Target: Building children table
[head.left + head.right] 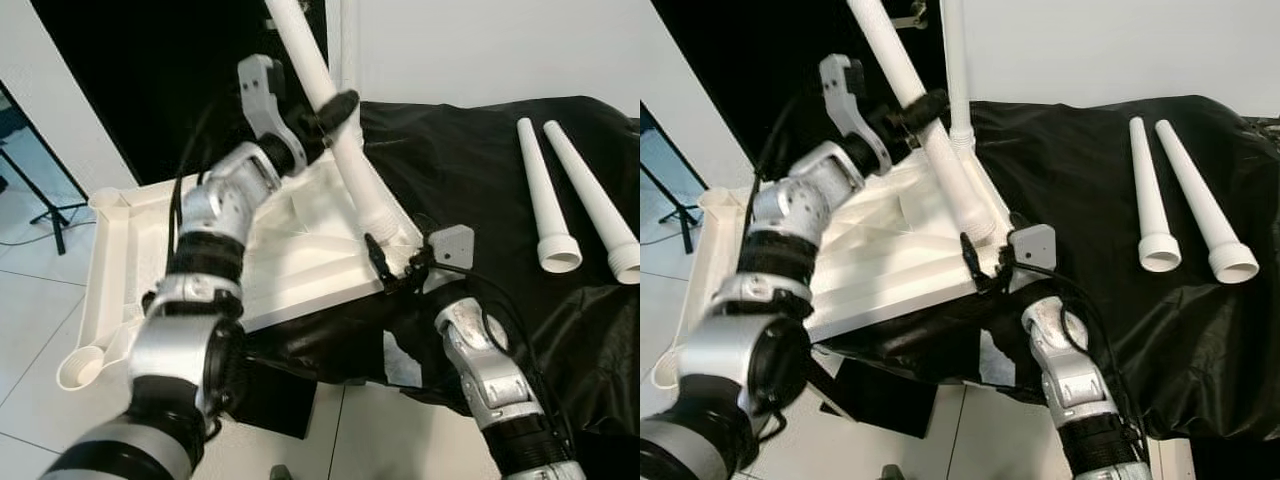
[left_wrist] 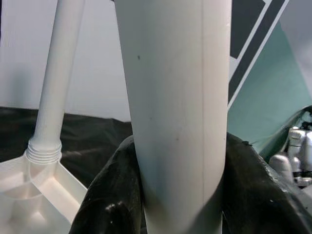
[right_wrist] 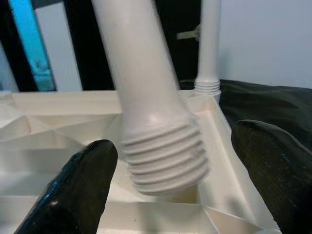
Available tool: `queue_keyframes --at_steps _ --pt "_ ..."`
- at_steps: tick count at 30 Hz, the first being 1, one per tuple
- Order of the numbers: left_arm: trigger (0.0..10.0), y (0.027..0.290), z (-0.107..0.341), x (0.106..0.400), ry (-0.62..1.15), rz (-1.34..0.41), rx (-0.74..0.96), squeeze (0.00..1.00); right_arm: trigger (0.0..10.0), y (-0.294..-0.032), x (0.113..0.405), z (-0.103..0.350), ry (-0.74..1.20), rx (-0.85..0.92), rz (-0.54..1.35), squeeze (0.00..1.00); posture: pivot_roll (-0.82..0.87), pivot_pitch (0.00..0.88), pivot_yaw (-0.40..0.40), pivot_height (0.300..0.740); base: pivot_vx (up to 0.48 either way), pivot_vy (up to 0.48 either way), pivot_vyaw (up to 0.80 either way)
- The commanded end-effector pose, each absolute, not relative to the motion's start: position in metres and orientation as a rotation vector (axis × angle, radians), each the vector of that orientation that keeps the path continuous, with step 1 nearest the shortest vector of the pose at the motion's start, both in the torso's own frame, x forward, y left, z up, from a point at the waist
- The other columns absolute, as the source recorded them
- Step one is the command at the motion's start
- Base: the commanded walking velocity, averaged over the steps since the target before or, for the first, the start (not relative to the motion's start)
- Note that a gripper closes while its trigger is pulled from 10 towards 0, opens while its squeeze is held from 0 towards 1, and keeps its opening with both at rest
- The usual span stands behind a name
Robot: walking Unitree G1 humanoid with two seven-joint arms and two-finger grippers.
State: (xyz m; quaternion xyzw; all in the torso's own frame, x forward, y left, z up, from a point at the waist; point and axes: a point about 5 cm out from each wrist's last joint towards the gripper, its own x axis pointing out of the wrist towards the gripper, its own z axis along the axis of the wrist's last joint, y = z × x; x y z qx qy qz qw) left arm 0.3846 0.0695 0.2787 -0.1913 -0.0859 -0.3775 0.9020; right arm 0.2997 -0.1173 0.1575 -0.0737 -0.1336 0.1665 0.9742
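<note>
The left gripper (image 1: pixel 335 112) was clamped around a long white plastic table leg (image 1: pixel 330 110), tilted, its threaded end (image 3: pixel 163 158) at the near corner socket of the upturned white plastic tabletop (image 1: pixel 290 250). The right gripper (image 3: pixel 170 185) stood wide open beside that end. Another leg (image 1: pixel 956 70) stood upright in the far corner; two loose white legs (image 1: pixel 575 200) lay on the black cloth (image 1: pixel 470 170).
</note>
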Motion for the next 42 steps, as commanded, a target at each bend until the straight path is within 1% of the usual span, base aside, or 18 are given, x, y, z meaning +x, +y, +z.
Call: queue_keyframes --at_steps 1,10,11,12,15,20,21,26,34,42 --pt "10.0 0.072 0.29 0.381 -0.256 -0.763 -0.353 0.0 10.0 -0.114 0.3 0.16 -0.266 -0.179 0.366 0.0 -0.04 0.0 0.064 0.74 0.0 0.0 0.0" --pt "10.0 0.062 0.291 0.361 -0.36 -0.739 -0.289 0.0 10.0 -0.112 0.305 0.164 -0.206 -0.219 0.426 0.0 -0.03 0.0 0.053 0.74 0.0 0.0 0.0" --pt "10.0 0.057 0.29 0.356 -0.378 -0.739 -0.248 0.0 10.0 -0.112 0.308 0.169 -0.204 -0.23 0.43 0.0 -0.03 0.0 0.053 0.74 0.0 0.0 0.0" --pt "10.0 0.057 0.29 0.356 -0.378 -0.739 -0.248 0.0 10.0 -0.112 0.308 0.169 -0.204 -0.23 0.43 0.0 -0.03 0.0 0.053 0.74 0.0 0.0 0.0" --pt "10.0 0.046 0.285 0.345 -0.406 -0.748 -0.176 0.0 10.0 -0.112 0.315 0.181 -0.192 -0.25 0.445 0.0 -0.03 0.0 0.051 0.74 0.0 0.0 0.0" --pt "10.0 0.039 0.284 0.336 -0.423 -0.764 -0.156 0.0 10.0 -0.114 0.32 0.186 -0.17 -0.274 0.455 0.0 -0.03 0.0 0.051 0.74 0.0 0.0 0.0" --pt "10.0 0.034 0.283 0.33 -0.432 -0.784 -0.14 0.0 10.0 -0.114 0.323 0.19 -0.166 -0.279 0.462 0.0 -0.03 0.0 0.05 0.74 0.0 0.0 0.0" --pt "10.0 0.031 0.283 0.327 -0.436 -0.789 -0.137 0.0 10.0 -0.114 0.325 0.193 -0.166 -0.285 0.473 0.0 -0.03 0.0 0.048 0.74 0.0 0.0 0.0" --pt "10.0 0.019 0.279 0.315 -0.439 -0.816 -0.13 0.0 10.0 -0.105 0.329 0.202 -0.18 -0.304 0.552 0.0 -0.02 0.0 0.044 0.74 0.0 0.0 0.0" --pt "10.0 0.013 0.278 0.311 -0.438 -0.832 -0.115 0.0 10.0 -0.101 0.328 0.203 -0.182 -0.319 0.583 0.0 -0.02 0.0 0.043 0.74 0.0 0.0 0.0"
